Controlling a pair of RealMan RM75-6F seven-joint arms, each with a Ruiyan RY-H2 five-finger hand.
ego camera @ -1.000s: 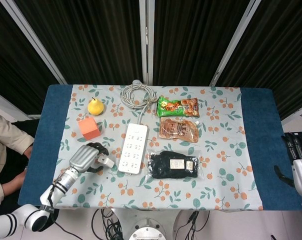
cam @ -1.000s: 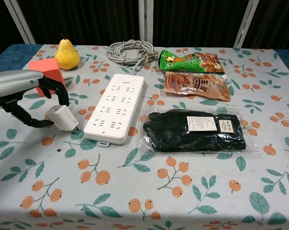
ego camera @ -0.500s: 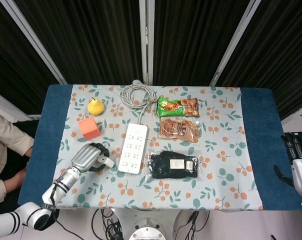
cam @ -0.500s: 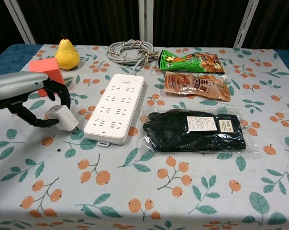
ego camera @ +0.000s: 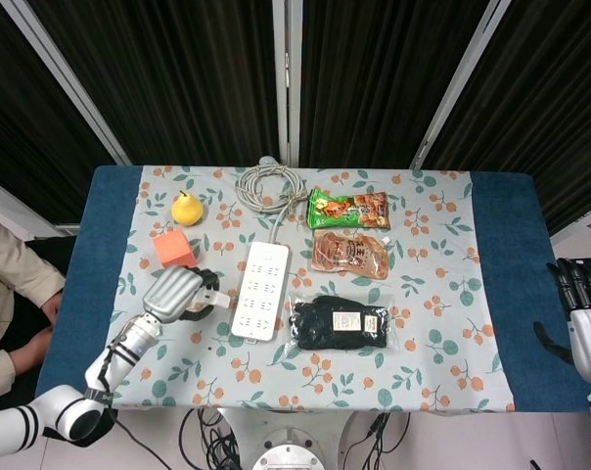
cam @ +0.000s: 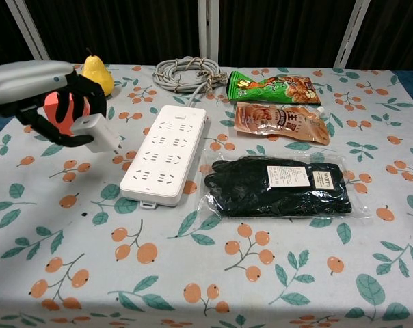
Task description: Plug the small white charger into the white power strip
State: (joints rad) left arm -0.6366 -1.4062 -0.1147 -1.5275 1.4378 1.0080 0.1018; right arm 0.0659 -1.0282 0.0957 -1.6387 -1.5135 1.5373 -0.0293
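Transport step: my left hand (cam: 52, 102) grips the small white charger (cam: 102, 132) clear of the worktop (cam: 213, 273), just left of the white power strip (cam: 167, 153); I judge prong-down alignment comes next, with open room there. Right hand (ego camera: 584, 328) idle, spread

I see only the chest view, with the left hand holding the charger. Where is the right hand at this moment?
Observer: The right hand is beyond the right end of the table, off its surface, fingers apart, holding nothing.
Operator: Is somebody close to the table?
Observer: Yes. A person in beige clothes is just past the table's left end, on the side of the left hand that holds the charger.
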